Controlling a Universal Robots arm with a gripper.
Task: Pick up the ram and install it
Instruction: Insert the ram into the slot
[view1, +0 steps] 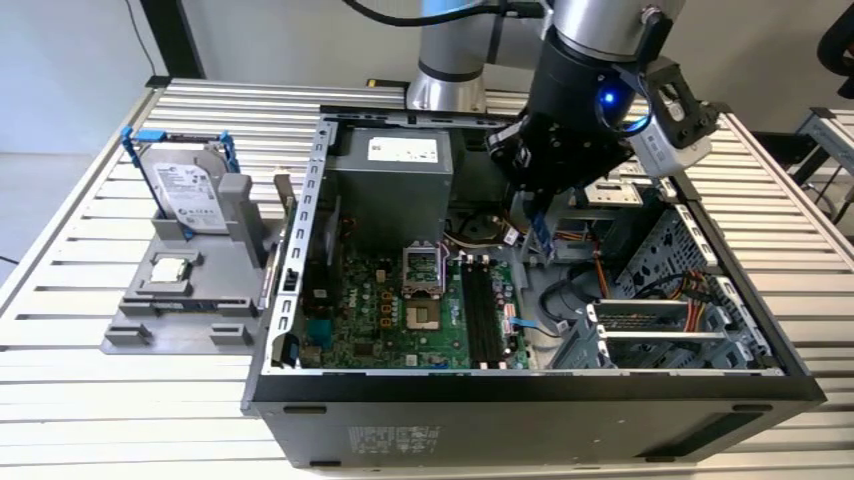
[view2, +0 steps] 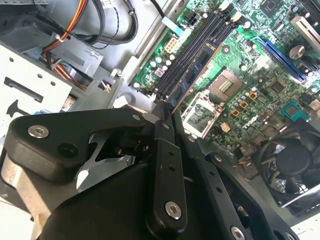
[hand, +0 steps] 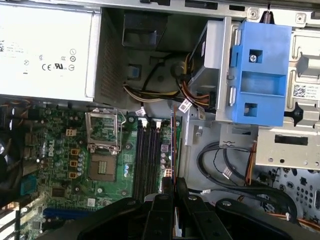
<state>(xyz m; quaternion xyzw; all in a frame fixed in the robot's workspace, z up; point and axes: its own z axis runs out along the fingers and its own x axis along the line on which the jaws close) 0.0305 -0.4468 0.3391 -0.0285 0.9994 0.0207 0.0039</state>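
Slatted metal counter (view1: 80, 400) carries an open computer case (view1: 534, 385), centre frame in the exterior view. Your pincer (view1: 539, 222) hangs inside the case, upper right of centre, its fingers clamped on the ram (view2: 196, 74). In both wrist views you have the ram held edge-on above the motherboard (hand: 125, 182), running alongside the long black slots (hand: 147, 155), not seated.

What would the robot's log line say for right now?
stage: ram in grasp | jaws: shut on ram | place: over motherboard, close to black slots | ram seated: not yet
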